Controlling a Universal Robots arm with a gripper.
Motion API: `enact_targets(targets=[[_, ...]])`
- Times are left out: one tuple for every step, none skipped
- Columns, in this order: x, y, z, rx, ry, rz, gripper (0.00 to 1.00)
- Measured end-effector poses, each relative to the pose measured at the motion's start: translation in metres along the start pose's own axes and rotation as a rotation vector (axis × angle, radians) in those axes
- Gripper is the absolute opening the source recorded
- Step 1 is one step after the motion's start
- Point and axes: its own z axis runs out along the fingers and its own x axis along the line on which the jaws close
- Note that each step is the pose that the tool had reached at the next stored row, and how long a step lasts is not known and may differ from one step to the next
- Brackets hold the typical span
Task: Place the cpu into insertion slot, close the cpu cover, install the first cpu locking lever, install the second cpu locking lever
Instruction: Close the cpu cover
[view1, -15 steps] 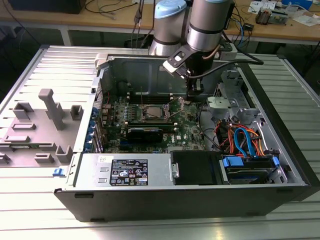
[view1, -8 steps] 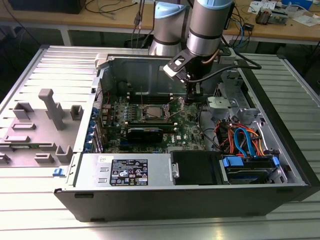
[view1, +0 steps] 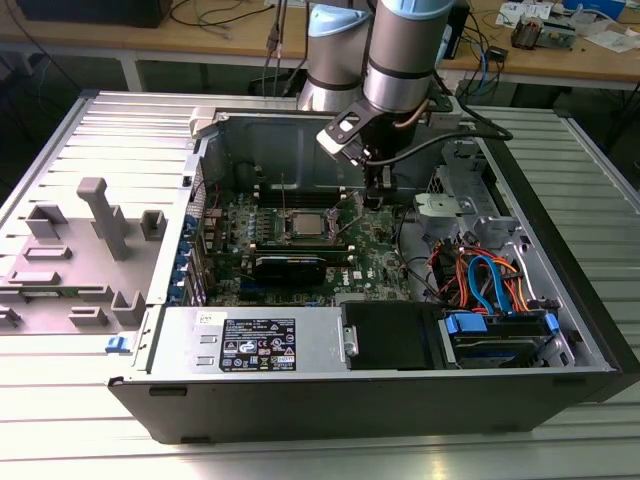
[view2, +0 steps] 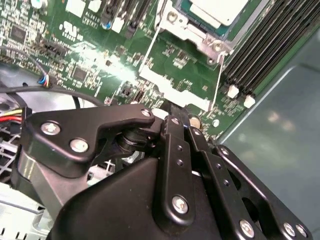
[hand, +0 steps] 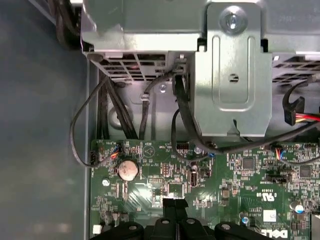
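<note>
**Chip seated in socket, gripper closed beside it**

Exterior view: the open computer case (view1: 350, 405) on the ribbed table (view1: 600, 180) holds a green motherboard (view1: 375, 262), a power supply (view1: 255, 340) and a drive with blue cables (view1: 495, 325). The cpu (view1: 304, 222) lies in the insertion slot (view1: 284, 231). The arm (view1: 405, 50) reaches straight down into the case. Its gripper (view1: 375, 197) is low over the board, just to the exterior view's right of the slot.

Second wrist view: the chip's silver top sits beside the open cpu cover (view2: 200, 34). The cover's two thin side arms (view2: 149, 50) run out across the board. The fingers (view2: 175, 124) are pressed together, gripping nothing.

First wrist view: the closed tips hang over the board, near a coin battery (hand: 127, 170). A metal drive cage (hand: 230, 65) trailing black cables (hand: 180, 115) lies beyond it.
</note>
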Motion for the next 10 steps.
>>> enact_targets(targets=[[0.0001,-0.0033,-0.0001,0.0,-0.0001,0.0,0.11],[0.0001,-0.0065,-0.0001,0.0,0.0,0.0,0.11],[0.0002,-0.0088,-0.0001,0.0,0.0,0.0,0.11],[0.0002,-0.0113,-0.0001,0.0,-0.0001,0.0,0.11],[0.0002,-0.014,-0.0001,0.0,0.0,0.0,0.11],[0.0002,-0.0155,-0.0001,0.0001,0.0,0.0,0.11],[0.0003,-0.0156,-0.0001,0.0001,0.0,0.0,0.11],[0.0003,-0.0156,-0.0001,0.0,0.0,0.0,0.11],[0.0003,-0.0156,-0.0001,0.0001,-0.0001,0.0,0.11],[0.0003,-0.0162,-0.0001,0.0001,0.0,0.0,0.11]])
